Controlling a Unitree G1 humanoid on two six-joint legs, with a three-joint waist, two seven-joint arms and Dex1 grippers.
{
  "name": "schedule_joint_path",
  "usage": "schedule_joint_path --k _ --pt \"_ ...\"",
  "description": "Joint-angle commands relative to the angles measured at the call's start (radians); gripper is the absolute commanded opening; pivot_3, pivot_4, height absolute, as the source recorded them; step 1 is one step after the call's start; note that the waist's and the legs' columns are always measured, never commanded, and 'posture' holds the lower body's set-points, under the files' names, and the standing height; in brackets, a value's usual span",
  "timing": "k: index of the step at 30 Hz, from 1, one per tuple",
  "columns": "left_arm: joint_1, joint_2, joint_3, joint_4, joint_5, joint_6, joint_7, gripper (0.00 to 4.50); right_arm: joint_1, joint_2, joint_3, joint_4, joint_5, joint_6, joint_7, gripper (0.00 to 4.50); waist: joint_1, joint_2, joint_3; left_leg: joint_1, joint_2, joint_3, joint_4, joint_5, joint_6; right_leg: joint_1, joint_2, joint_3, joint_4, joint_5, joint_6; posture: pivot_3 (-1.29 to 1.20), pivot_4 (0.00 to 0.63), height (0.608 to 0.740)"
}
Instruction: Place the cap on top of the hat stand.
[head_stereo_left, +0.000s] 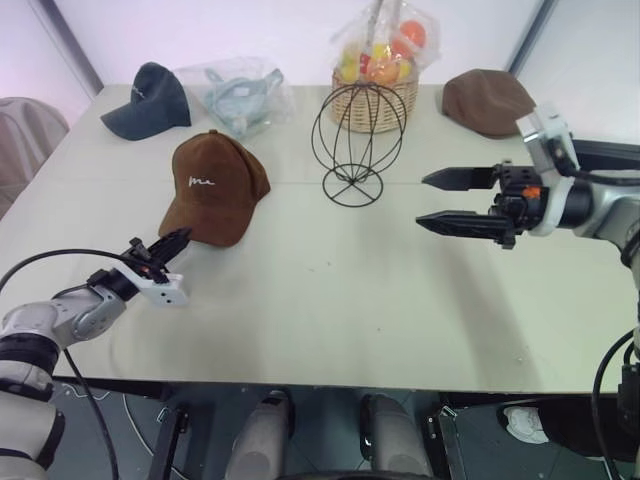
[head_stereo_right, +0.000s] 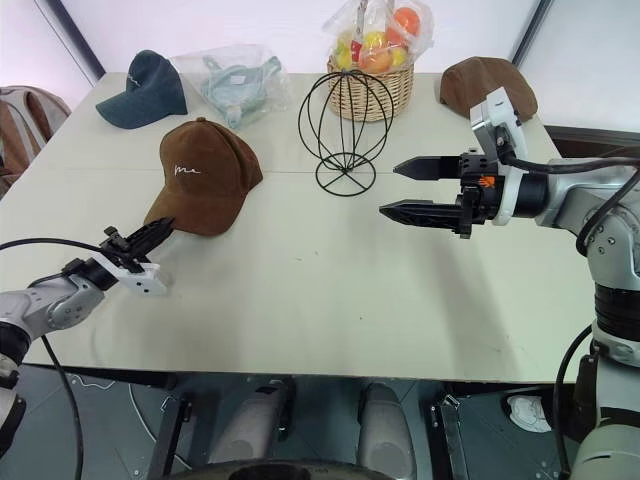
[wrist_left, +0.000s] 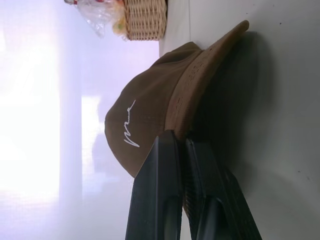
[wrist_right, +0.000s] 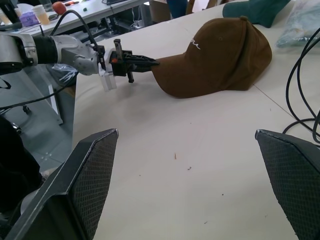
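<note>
While the left hand (head_stereo_left: 178, 240), fingers pinched together on the brim tip, grips the cap (head_stereo_left: 215, 185) resting on the worktop (head_stereo_left: 330, 290), the hat stand (head_stereo_left: 357, 145) stands rightward beyond it, nearer the wide-open right hand (head_stereo_left: 435, 200).

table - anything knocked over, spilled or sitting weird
Nothing stands out. The brown cap sits upright on the table, the wire hat stand stands upright and bare, and the fruit basket is upright behind it.

the pale table (head_stereo_left: 330, 290) bears three caps, a wire stand, a basket and a bag.
</note>
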Motion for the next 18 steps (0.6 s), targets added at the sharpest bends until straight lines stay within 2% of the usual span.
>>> schedule_joint_path --k 1,5,9,14,18 --pt "-0.003 0.01 0.105 -0.137 -0.095 0.094 -0.005 0.05 -0.009 -0.004 -0.029 -0.016 0.009 -0.026 0.001 4.5 0.0 0.0 0.0 -0.001 0.0 0.0 0.001 0.0 0.0 0.0 0.0 0.0 0.0 0.0 0.0 0.0 0.15 0.74" --pt "0.005 -0.015 0.229 -0.394 -0.164 0.267 -0.069 0.05 -0.02 -0.008 -0.025 0.015 -0.007 -0.049 0.006 4.5 0.0 -0.001 0.001 -0.004 0.001 0.0 0.006 0.0 0.0 -0.001 0.0 0.0 0.0 0.0 0.0 0.0 0.15 0.74" --pt "0.004 -0.059 0.295 -0.598 -0.2 0.391 -0.159 0.05 -0.036 -0.014 -0.016 0.051 -0.026 -0.077 0.021 4.5 -0.001 -0.001 0.001 -0.005 0.0 0.001 0.009 0.0 0.0 0.0 0.0 0.0 -0.001 0.001 0.0 0.0 0.15 0.74" --pt "-0.067 -0.142 0.289 -0.733 -0.209 0.477 -0.261 0.05 -0.088 -0.046 -0.036 0.149 -0.058 -0.119 0.056 4.5 -0.002 -0.001 0.001 -0.005 0.0 0.001 0.01 0.0 0.0 0.0 0.0 0.0 0.0 0.001 0.0 0.0 0.15 0.74" --pt "-0.141 -0.232 0.257 -0.774 -0.203 0.502 -0.313 0.05 -0.1 -0.103 -0.061 0.192 -0.073 -0.138 0.082 4.5 0.001 -0.001 0.001 -0.005 0.0 0.001 0.011 0.0 0.0 0.0 0.0 0.0 0.0 0.001 0.0 0.0 0.15 0.74"
